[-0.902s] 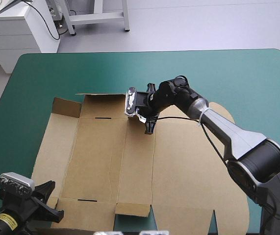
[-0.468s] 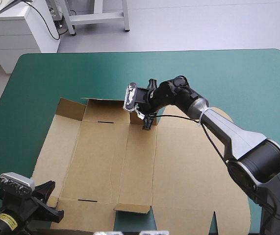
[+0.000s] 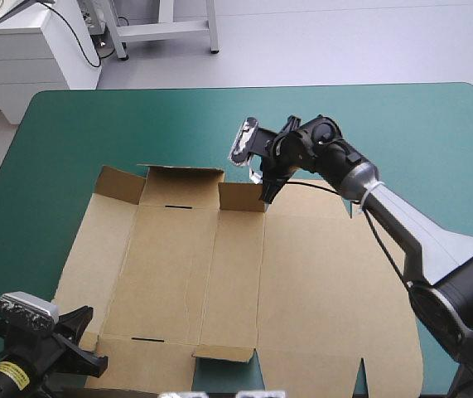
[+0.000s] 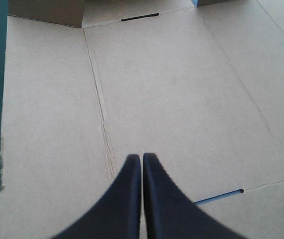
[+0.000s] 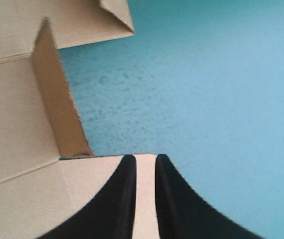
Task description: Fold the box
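The box (image 3: 219,282) lies open and mostly flat on the teal-green table (image 3: 95,124), toward its left and near side. Change since the earlier frames: the right end effector (image 3: 265,195) has moved from over the board out to its far edge. The narrow flap (image 3: 242,197) beside it now stands raised as a low wall, so you can judge one far wall started and the rest still to do. The right fingers hold nothing. The left end effector (image 4: 142,158) is clenched on nothing, hovering over the near-left panel. The box's near edge is cut off from above.
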{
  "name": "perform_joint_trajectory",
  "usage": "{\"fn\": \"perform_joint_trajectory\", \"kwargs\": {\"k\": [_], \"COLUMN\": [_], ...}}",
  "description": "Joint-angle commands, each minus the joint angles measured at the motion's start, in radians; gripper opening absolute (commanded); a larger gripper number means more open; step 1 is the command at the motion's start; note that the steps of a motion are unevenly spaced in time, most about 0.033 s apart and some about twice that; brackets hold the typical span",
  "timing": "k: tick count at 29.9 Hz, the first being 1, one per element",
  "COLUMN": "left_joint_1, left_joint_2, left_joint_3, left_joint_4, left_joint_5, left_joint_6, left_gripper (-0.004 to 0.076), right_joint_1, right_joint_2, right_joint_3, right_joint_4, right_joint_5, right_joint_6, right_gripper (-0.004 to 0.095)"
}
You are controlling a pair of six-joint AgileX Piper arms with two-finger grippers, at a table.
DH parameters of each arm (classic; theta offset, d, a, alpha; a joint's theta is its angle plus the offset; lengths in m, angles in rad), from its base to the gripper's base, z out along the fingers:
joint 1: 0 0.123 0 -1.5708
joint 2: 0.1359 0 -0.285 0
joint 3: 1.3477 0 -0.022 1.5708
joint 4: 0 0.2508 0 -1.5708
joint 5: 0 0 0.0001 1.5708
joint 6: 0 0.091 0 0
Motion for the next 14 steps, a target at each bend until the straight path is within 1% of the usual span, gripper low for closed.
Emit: {"fn": "perform_joint_trajectory", "kwargs": {"k": [1, 2, 4, 5, 7, 9, 10, 14], "left_joint_1": [-0.006, -0.006, -0.006, -0.006, -0.006, -0.006, -0.006, -0.006], "left_joint_2": [0.014, 0.014, 0.014, 0.014, 0.014, 0.014, 0.014, 0.014], "left_joint_3": [-0.029, -0.029, -0.029, -0.029, -0.029, -0.029, -0.029, -0.029], "left_joint_4": [-0.001, -0.001, -0.001, -0.001, -0.001, -0.001, -0.001, -0.001], "left_joint_5": [-0.065, -0.065, -0.065, -0.065, -0.065, -0.065, -0.065, -0.065], "left_joint_6": [0.0, 0.0, 0.0, 0.0, 0.0, 0.0, 0.0, 0.0], "left_gripper": [-0.0008, -0.0008, -0.0008, -0.0008, -0.0008, -0.0008, -0.0008, -0.0008], "right_joint_1": [-0.041, -0.054, -0.083, -0.104, -0.155, -0.229, -0.261, -0.408], "right_joint_2": [-0.098, -0.108, -0.127, -0.134, -0.137, -0.139, -0.141, -0.194], "right_joint_3": [-0.034, -0.034, -0.034, -0.034, -0.034, -0.027, -0.02, 0.052], "right_joint_4": [-0.072, -0.099, -0.154, -0.168, -0.153, -0.096, -0.068, 0.078], "right_joint_5": [-0.014, 0.002, 0.063, 0.107, 0.214, 0.322, 0.346, 0.362], "right_joint_6": [0.174, 0.224, 0.309, 0.342, 0.373, 0.368, 0.358, 0.35], "right_gripper": [0.0113, 0.0101, 0.0037, -0.0003, -0.002, -0.0019, -0.0019, -0.0019]}}
